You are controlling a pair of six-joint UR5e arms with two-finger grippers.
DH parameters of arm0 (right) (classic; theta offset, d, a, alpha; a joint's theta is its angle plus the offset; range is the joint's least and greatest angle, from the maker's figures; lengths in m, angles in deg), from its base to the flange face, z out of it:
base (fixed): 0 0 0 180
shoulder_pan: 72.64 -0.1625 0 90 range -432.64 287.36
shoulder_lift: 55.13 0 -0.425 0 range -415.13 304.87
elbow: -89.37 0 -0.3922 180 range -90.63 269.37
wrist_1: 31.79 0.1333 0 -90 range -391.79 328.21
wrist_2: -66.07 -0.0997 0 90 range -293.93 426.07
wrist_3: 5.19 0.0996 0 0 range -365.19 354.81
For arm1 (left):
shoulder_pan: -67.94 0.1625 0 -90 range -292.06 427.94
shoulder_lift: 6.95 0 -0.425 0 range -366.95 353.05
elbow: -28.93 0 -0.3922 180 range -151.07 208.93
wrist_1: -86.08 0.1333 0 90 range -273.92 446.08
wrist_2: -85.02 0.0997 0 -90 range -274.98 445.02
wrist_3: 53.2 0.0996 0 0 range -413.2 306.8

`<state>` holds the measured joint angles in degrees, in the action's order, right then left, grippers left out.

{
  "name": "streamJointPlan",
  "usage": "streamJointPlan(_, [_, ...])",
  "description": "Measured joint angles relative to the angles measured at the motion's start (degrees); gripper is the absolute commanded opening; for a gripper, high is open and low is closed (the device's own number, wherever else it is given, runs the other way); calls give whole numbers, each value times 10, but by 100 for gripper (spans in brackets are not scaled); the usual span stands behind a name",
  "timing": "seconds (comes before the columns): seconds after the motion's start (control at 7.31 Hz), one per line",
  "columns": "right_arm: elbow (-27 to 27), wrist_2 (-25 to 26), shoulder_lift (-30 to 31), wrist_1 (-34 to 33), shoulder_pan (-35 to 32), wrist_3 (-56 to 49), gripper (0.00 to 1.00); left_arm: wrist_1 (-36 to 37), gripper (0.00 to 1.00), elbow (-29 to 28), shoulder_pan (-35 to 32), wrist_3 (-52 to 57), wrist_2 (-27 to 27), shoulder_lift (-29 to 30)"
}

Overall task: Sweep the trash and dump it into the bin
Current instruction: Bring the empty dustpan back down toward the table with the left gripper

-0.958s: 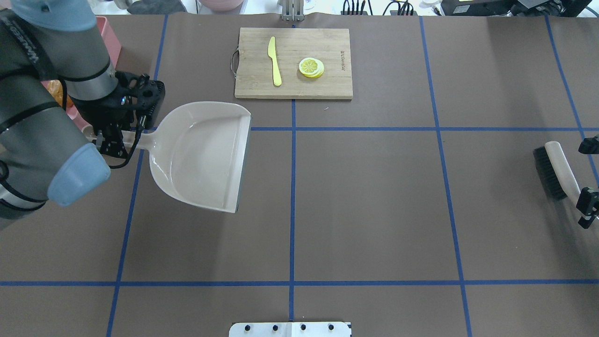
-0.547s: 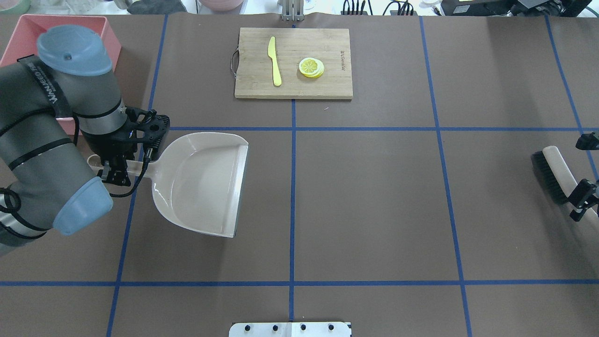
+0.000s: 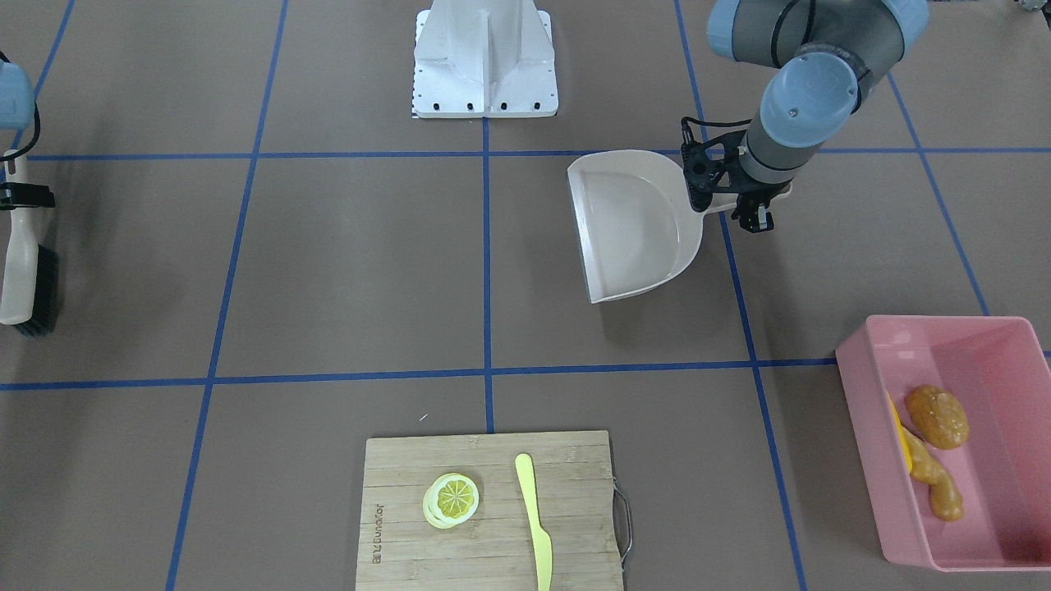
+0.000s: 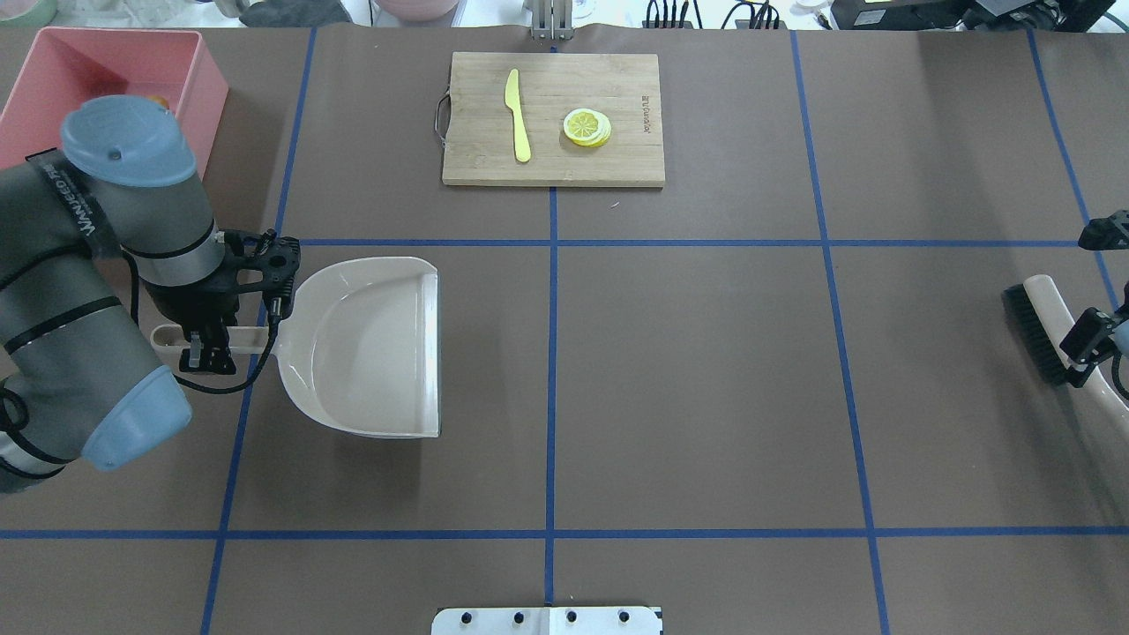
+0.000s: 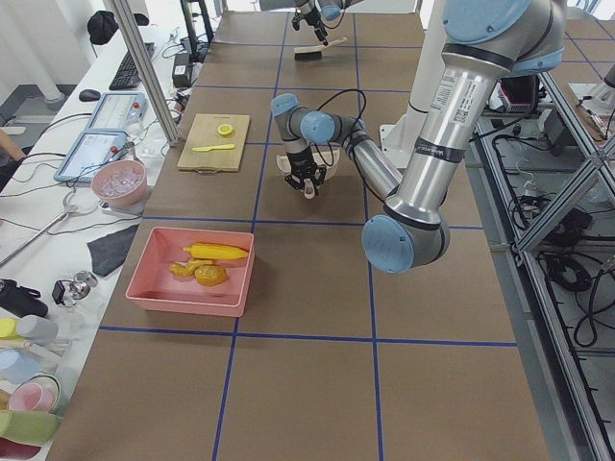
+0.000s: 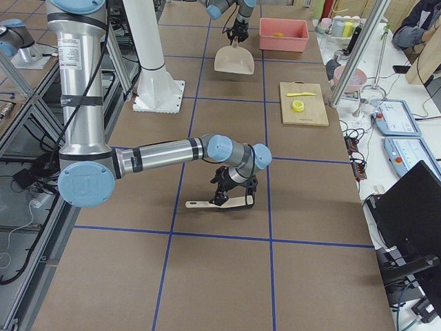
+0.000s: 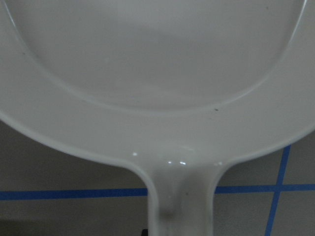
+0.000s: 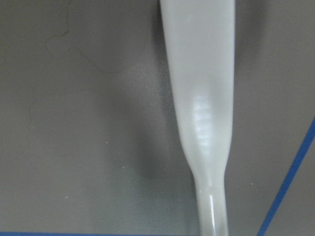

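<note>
The pink bin (image 3: pixel 858 386) stands at the table's far left corner, also in the overhead view (image 4: pixel 205 88). In it lie the corn cob (image 5: pixel 217 252), the ginger root (image 3: pixel 936 484) and the potato lump (image 3: pixel 938 416). My left gripper (image 4: pixel 207 339) is shut on the handle of an empty beige dustpan (image 4: pixel 370 348), held low over the table on my side of the bin, mouth to the right. My right gripper (image 4: pixel 1089 357) is open over the handle of a black-bristled brush (image 4: pixel 1032 335) at the table's right edge.
A wooden cutting board (image 4: pixel 553 163) lies at the far middle with a yellow-green knife (image 4: pixel 518 115) and a lemon slice (image 4: pixel 586 126) on it. The robot's base plate (image 4: pixel 547 620) sits at the near middle.
My left arm has drawn the dustpan away from the bin, toward me, and turned it square to the table lines. The bin is uncovered. My right gripper and brush have shifted slightly.
</note>
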<state>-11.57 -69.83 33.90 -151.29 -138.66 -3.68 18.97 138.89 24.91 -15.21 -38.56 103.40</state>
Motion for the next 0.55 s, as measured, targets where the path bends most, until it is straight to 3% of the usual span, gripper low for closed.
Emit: streamJointPlan(0.55, [-6, 62, -8, 10, -71, -11, 100, -54, 0, -2, 41, -47, 45, -4])
